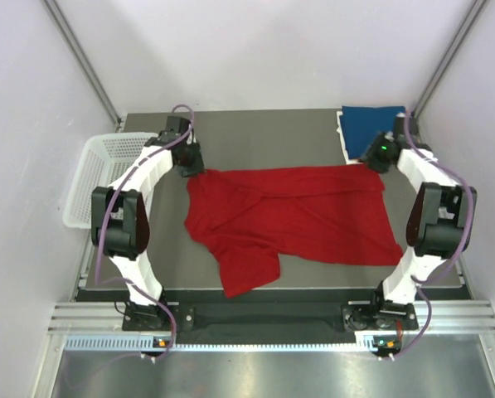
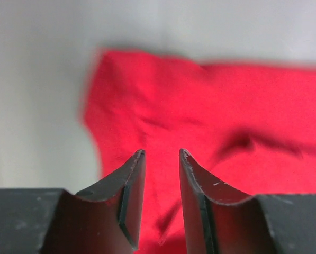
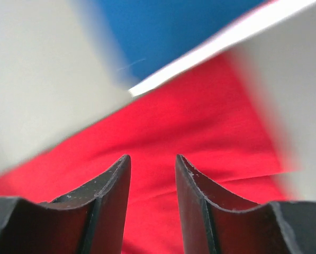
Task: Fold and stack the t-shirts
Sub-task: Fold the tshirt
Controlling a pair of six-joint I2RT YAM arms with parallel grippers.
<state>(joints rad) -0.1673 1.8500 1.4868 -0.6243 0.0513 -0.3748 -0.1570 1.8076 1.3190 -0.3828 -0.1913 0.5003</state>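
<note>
A white mesh basket [image 1: 94, 178] sits beside the table's [image 1: 264, 133] left edge. The left gripper [image 2: 162, 153] hovers at the far left corner of the red t-shirt [image 1: 297, 215], jaws parted with nothing between them. The shirt lies spread and rumpled across the middle of the table. The right gripper [image 3: 152, 157] hangs over its far right corner, jaws likewise apart and empty. Just beyond lies a folded dark blue t-shirt [image 1: 370, 124], a white edge [image 1: 344, 143] showing beneath it
</note>
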